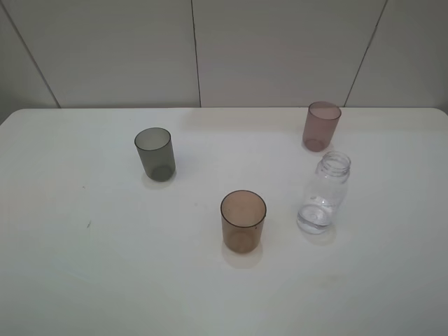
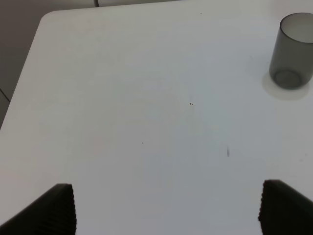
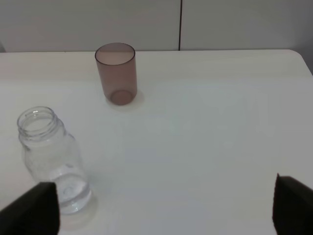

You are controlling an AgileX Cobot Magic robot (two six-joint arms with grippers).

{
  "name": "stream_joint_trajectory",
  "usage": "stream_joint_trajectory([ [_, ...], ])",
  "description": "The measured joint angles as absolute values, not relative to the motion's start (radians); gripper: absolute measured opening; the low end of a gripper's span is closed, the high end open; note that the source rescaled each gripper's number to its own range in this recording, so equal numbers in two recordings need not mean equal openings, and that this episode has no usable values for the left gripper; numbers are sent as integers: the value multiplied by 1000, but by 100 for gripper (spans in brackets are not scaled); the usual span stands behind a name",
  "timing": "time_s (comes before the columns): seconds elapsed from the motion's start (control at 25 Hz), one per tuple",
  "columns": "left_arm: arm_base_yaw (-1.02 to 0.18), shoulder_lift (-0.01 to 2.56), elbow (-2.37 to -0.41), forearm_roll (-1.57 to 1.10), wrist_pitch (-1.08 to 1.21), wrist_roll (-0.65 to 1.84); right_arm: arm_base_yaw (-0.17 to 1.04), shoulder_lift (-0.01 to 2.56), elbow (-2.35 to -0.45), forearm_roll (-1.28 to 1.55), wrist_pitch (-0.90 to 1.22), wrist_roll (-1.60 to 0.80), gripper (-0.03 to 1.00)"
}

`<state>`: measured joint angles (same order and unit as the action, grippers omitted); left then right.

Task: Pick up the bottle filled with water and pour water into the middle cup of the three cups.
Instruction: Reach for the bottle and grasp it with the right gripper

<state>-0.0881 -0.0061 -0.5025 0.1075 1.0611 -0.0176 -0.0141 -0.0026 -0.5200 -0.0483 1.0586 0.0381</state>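
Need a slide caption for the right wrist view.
Open right gripper above the white table, facing an uncapped clear bottle and a pinkish-mauve cup, both upright and apart.

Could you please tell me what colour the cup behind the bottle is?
Translucent pinkish-mauve; the cup shows best in the right wrist view.

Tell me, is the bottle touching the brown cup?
Apart. The exterior high view shows a strip of bare table between the bottle and the brown cup.
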Motion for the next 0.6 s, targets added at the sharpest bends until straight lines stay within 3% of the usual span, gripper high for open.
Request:
stream_joint_trajectory([
  [0.6, -88, -6, -503, 107, 1061, -18, -14, -3, -520, -48, 1059, 38, 100],
])
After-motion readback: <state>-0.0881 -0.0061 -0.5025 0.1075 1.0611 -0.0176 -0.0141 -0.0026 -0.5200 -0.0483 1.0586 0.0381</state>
